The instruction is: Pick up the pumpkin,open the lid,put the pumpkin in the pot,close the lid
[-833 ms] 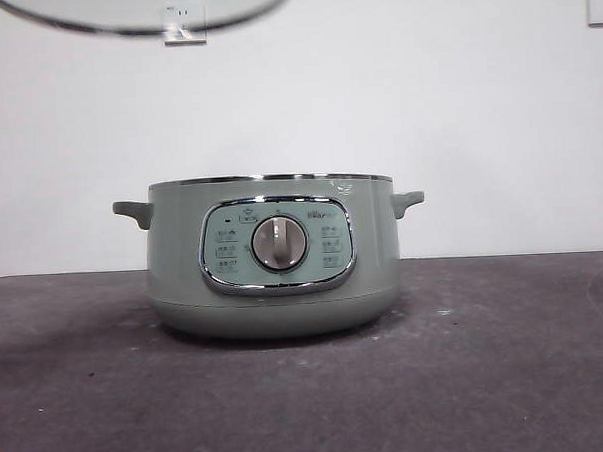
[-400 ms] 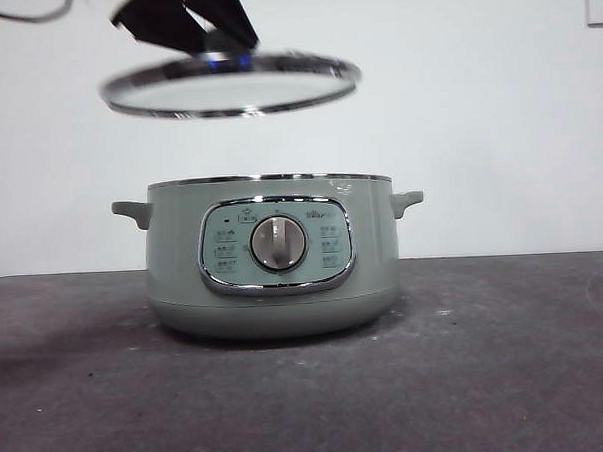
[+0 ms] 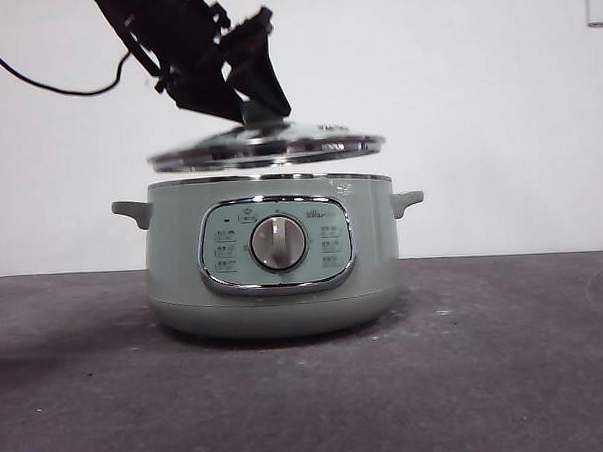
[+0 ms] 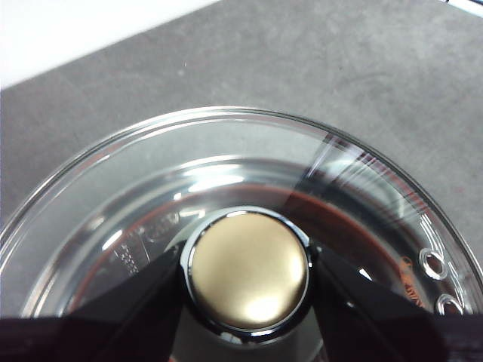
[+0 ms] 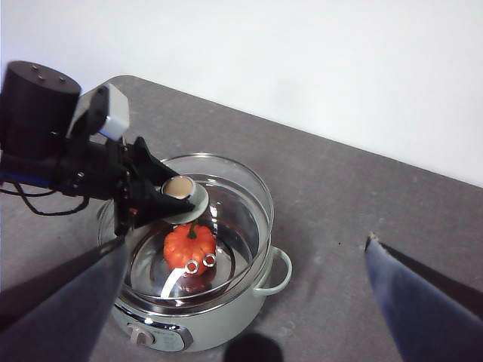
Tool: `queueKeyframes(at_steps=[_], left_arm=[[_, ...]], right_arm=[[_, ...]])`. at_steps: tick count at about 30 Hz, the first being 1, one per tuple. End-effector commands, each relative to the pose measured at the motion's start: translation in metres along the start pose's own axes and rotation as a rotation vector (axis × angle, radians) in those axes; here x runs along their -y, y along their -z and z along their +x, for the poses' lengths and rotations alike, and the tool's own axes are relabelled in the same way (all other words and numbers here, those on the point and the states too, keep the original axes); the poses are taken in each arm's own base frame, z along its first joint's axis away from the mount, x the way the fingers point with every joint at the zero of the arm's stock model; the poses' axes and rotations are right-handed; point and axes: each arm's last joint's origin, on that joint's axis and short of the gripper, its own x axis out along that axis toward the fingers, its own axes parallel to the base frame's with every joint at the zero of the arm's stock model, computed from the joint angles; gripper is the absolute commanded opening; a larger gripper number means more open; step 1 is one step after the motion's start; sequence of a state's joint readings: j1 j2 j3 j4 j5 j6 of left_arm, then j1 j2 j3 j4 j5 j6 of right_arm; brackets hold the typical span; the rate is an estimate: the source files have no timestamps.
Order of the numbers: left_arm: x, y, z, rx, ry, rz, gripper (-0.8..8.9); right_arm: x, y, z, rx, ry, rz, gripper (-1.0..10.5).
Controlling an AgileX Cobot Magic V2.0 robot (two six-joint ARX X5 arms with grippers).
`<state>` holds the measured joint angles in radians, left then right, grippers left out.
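- The lid (image 3: 266, 147) hangs just above the pot (image 3: 271, 255), blocking its mouth.
- The left gripper (image 4: 249, 268) occupies the knob (image 4: 249, 273).
- Surface (image 3: 507, 357) beside the pot lies bare.

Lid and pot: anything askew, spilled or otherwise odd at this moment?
Nothing looks spilled or damaged. The lid hangs just above the pot, slightly tilted and not yet seated, its knob clamped in the left gripper. The pumpkin sits upright inside the pot. The right gripper waits open, above and aside.
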<state>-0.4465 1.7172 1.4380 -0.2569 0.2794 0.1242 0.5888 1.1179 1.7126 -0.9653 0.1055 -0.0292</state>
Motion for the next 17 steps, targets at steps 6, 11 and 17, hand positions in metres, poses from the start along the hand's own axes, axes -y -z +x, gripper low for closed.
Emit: queueKeyframes(at_steps=[6, 11, 17], left_arm=[[0.001, -0.002, 0.006, 0.023, -0.007, 0.021, -0.12], [0.004, 0.001, 0.012, 0.004, -0.001, 0.022, -0.12], [0.009, 0.007, 0.022, -0.035, 0.008, 0.021, -0.12]], right_arm=[[0.000, 0.001, 0.002, -0.003, 0.001, 0.010, 6.6], [0.000, 0.001, 0.002, -0.002, 0.002, 0.007, 6.6], [0.000, 0.001, 0.002, -0.002, 0.005, 0.004, 6.6]])
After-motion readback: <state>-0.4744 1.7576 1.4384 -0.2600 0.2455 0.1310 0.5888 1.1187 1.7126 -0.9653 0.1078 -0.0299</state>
